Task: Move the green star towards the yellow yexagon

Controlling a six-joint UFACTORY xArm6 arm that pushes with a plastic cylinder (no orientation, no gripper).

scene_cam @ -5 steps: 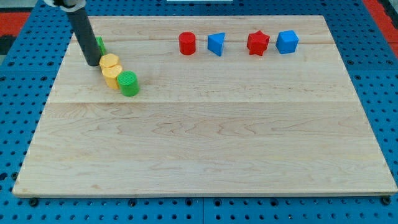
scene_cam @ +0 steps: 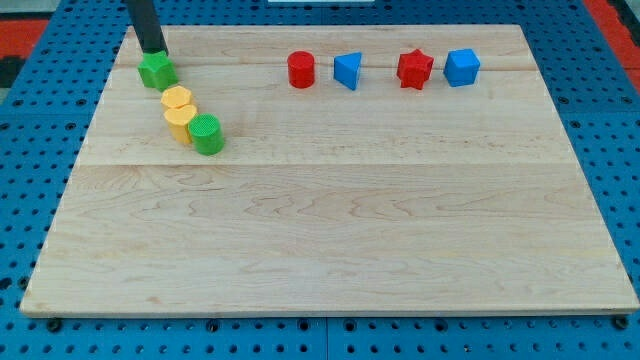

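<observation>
My tip — a bare rod, no pincer to report — has swung from the frame-left side of the yellow hexagon to just above the green star in the upper left, ready to push it down toward that hexagon

Bright, even overhead light, soft short shadows beside blocks, sharp focus throughout.

Just one camera here, sitting above the near long edge of the wooden board and tilted down toward the far edge. It's pulled back enough that all four corners fit, with blue pegboard framing it.
</observation>
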